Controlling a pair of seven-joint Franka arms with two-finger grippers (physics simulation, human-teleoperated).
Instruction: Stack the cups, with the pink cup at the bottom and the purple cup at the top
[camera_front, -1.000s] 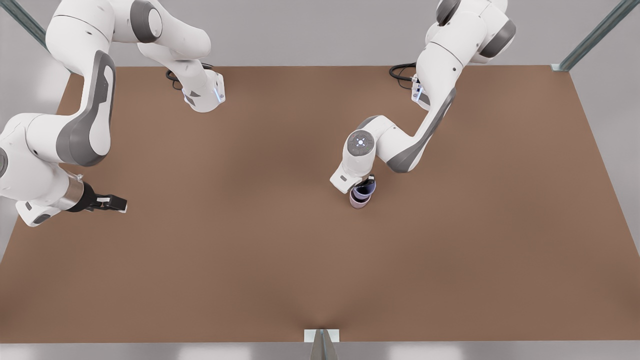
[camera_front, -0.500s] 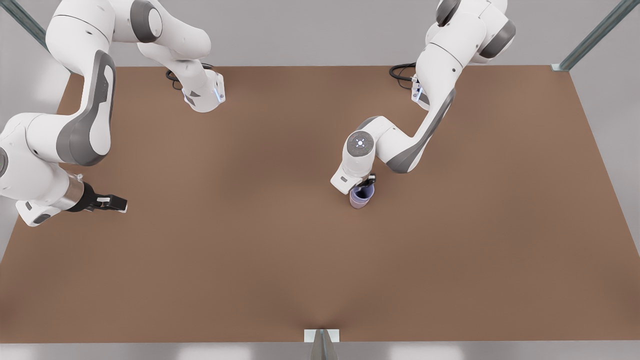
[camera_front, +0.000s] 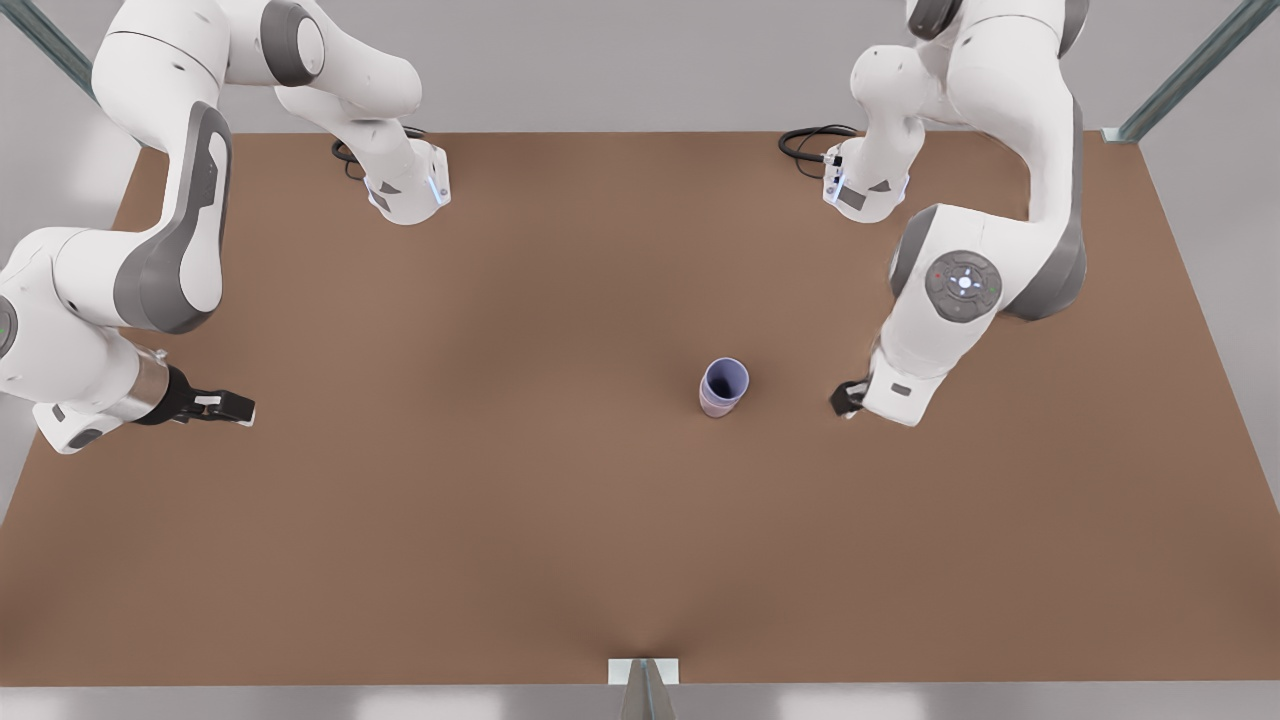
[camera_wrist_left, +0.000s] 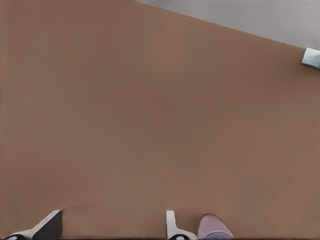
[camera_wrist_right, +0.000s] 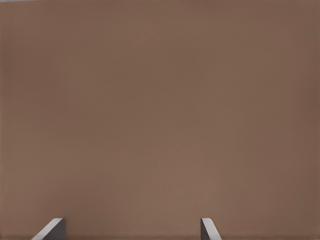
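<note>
**Inspector:** State the condition of your left hand.

**Operator:** My left gripper (camera_front: 846, 400) hangs low over the table (camera_front: 500, 520) and points down at it. Its two pale, flat-sided fingers (camera_wrist_left: 174, 226) stand apart with nothing between them.

**Inspector:** Location of the cups relative to it?

**Operator:** The cups are close beside my left gripper but clear of it, toward the front view's left. The pink cup (camera_front: 714, 407) stands upright on the table. It is matte, tapered and handleless. The purple cup (camera_front: 724, 379) is nested in it, with its round rim uppermost and its inside darker. In my left wrist view the pink wall (camera_wrist_left: 212, 224) sits just outside one finger.

**Inspector:** And the right hand?

**Operator:** My right gripper (camera_front: 236, 407) waits well away from the cups, across the table from my left one. Its fingers are parted over bare surface and hold nothing.

**Inspector:** Surface finish?

**Operator:** The table is flat, uniform matte brown.
</note>
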